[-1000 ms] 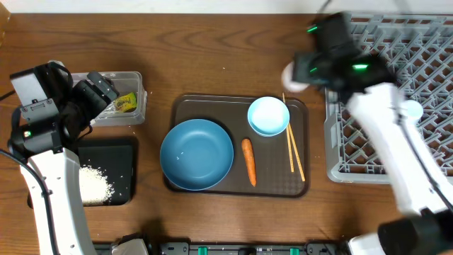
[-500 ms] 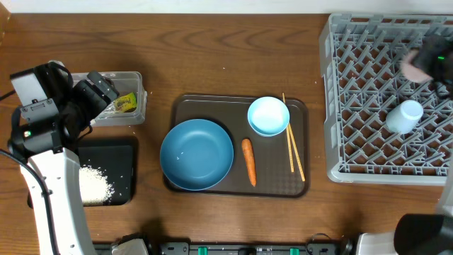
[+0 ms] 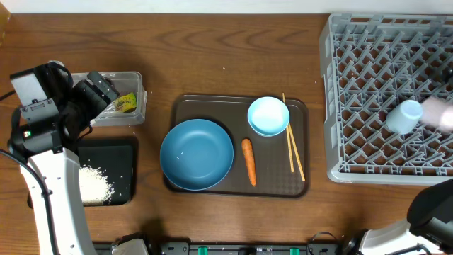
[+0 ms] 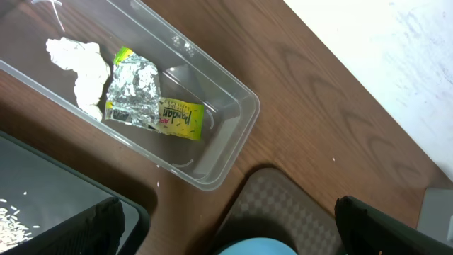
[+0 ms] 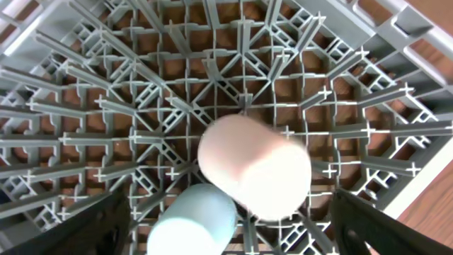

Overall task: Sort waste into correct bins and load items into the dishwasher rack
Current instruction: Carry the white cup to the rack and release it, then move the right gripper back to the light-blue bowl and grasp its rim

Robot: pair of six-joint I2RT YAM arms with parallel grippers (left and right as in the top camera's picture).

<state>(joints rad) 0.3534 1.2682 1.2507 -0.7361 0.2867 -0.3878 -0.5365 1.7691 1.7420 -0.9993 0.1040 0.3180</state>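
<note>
The grey dishwasher rack (image 3: pixel 368 85) stands at the right with a pale-blue cup (image 3: pixel 404 117) lying on its lattice floor. A blurred pinkish-white cup (image 5: pixel 255 170) is just beside the pale-blue cup (image 5: pixel 192 225), between the wide-apart jaws of my right gripper (image 5: pixel 233 230) and touching neither finger. My left gripper (image 3: pixel 106 91) hovers open and empty over the clear tub (image 4: pixel 233 134), which holds a silver wrapper (image 4: pixel 134 92) and a yellow-green packet (image 4: pixel 180 119). Rice (image 3: pixel 94 185) lies in the black tray (image 3: pixel 124 159). The dark-blue bowl (image 3: pixel 196 154), light-blue bowl (image 3: pixel 268 115), carrot (image 3: pixel 248 161) and chopsticks (image 3: pixel 293 150) rest on the brown tray (image 3: pixel 297 185).
A crumpled white scrap (image 4: pixel 79 62) lies in the tub's left end. The rack's upright tines (image 5: pixel 233 64) stand close around both cups. Bare wooden table (image 3: pixel 212 57) runs along the back, between the tub and the rack.
My right arm swung from the brown tray's back corner to over the rack. Its jaws opened and the pinkish cup now lies free beside the pale-blue cup. The left arm stayed still.
</note>
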